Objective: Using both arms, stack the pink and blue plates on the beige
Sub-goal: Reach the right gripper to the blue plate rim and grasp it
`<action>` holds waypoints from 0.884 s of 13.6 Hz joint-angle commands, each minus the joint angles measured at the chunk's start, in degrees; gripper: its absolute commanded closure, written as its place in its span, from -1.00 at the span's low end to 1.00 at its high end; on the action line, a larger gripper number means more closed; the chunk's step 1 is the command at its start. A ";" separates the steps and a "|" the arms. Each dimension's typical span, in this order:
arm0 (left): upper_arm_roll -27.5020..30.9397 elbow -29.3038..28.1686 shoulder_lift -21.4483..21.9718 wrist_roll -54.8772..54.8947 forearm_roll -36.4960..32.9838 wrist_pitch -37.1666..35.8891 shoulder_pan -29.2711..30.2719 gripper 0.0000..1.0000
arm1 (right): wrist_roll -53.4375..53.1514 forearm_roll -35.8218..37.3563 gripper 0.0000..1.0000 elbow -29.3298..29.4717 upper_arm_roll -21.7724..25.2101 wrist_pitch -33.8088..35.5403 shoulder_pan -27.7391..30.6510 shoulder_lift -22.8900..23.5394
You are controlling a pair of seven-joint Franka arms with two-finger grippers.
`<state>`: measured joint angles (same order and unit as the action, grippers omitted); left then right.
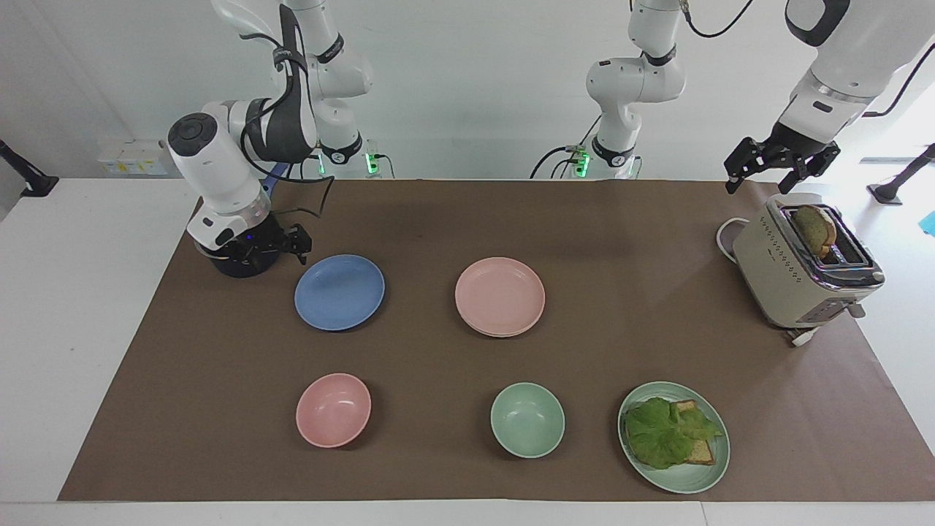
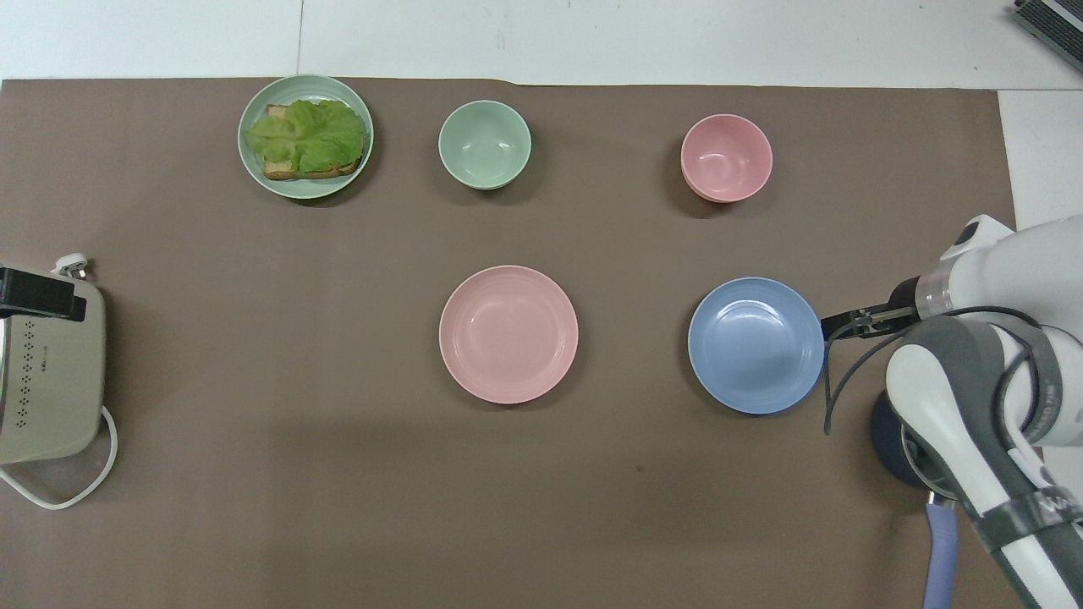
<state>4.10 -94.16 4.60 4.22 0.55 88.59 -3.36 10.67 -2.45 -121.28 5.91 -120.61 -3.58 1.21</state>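
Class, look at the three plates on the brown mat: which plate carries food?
The pale green plate, farthest from the robots toward the left arm's end, carries toast and lettuce. The blue plate and pink plate are bare.

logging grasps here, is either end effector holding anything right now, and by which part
Nothing is held. The right end effector is open, coming down toward the blue plate's rim. The left end effector hangs open over the toaster.

Three shallow round plates are counted: one pale pink, one blue, one pale green. Two deep bowls are seen, pink and green. One dark saucepan and one beige boxy toaster are counted.
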 commanded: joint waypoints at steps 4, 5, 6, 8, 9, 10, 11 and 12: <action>-0.32 -1.29 1.38 0.35 -1.08 0.53 0.46 -1.00 | 3.04 -3.44 -1.00 -2.82 -0.28 -4.98 0.51 2.13; -0.32 -1.29 1.38 0.43 -1.08 0.53 0.46 -1.00 | 3.30 -3.44 -1.00 -3.00 -0.28 -5.94 0.59 2.82; -0.32 -1.29 1.38 0.44 -1.08 0.53 0.46 -1.00 | 3.82 -3.44 -1.00 -3.78 -0.28 -7.60 0.68 3.09; -0.32 -1.29 1.29 0.35 -1.08 0.53 0.46 -1.00 | 4.09 -3.44 -1.00 -4.05 -0.28 -8.50 0.68 3.88; -0.32 -1.29 1.38 0.35 -1.08 0.53 0.46 -1.00 | 5.05 -3.44 -1.00 -4.14 -0.28 -9.81 0.86 5.10; -0.32 -1.29 1.38 0.43 -1.08 0.53 0.46 -1.00 | 6.10 -3.44 -1.00 -4.14 -0.28 -11.21 0.94 6.33; -0.32 -1.29 1.38 0.44 -1.08 0.53 0.46 -1.00 | 6.11 -3.53 -1.00 -4.14 -0.28 -11.66 0.94 7.13; -0.32 -1.29 1.38 0.44 -1.08 0.53 0.46 -1.00 | 6.29 -3.61 -1.00 -4.23 -0.28 -12.10 1.03 7.83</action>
<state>4.10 -94.16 4.61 4.22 0.55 88.59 -3.36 14.13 -4.03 -125.14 5.92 -130.79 -3.36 7.39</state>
